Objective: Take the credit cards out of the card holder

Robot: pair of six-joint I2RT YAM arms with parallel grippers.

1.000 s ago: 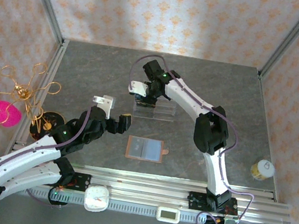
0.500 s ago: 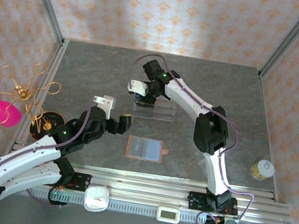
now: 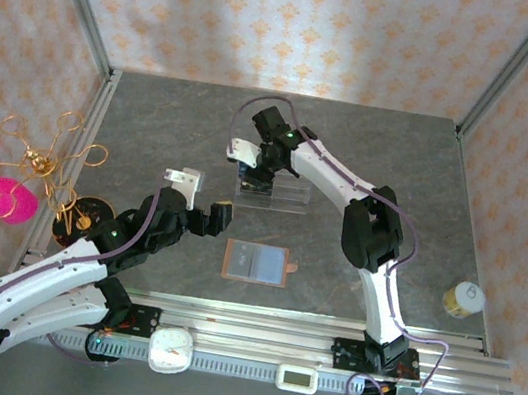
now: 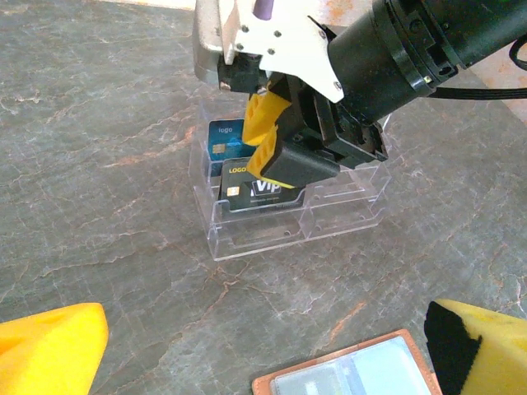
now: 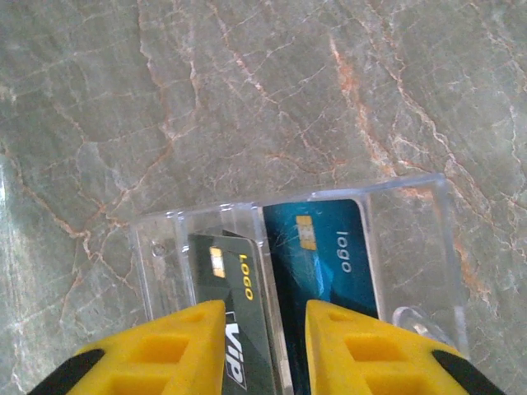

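The dark card [image 5: 243,288] and the blue card [image 5: 325,263] are not in the wallet. Both stand on edge in the clear rack [image 5: 412,247], the dark one in the step nearer the arm bases and the blue one in the step behind it.

Your right gripper [image 5: 263,329] hangs straight over them. Its jaws are parted only a little, and the gap sits above the divider between the two cards. I see nothing pinched in it.

Expect each card to be very light, stiff with a slight spring, and glossy enough to slide out of a weak pinch. Lying flat on the bench [image 3: 155,119], a card would give you almost no edge to catch. If you must take one again, close across its two faces at the top edge that stands clear of the rack. Come down square to it, because a skewed bite will twist it. The rack also looks light, so it may tip or ride up with the card.

Your left gripper [image 3: 205,200] is spread as wide as it goes and holds nothing. It hovers above the bench, between the rack and the wallet [image 3: 255,262].

The wallet lies open and flat, well apart from the rack, and its pale inner pocket looks empty. I judge the removal done.
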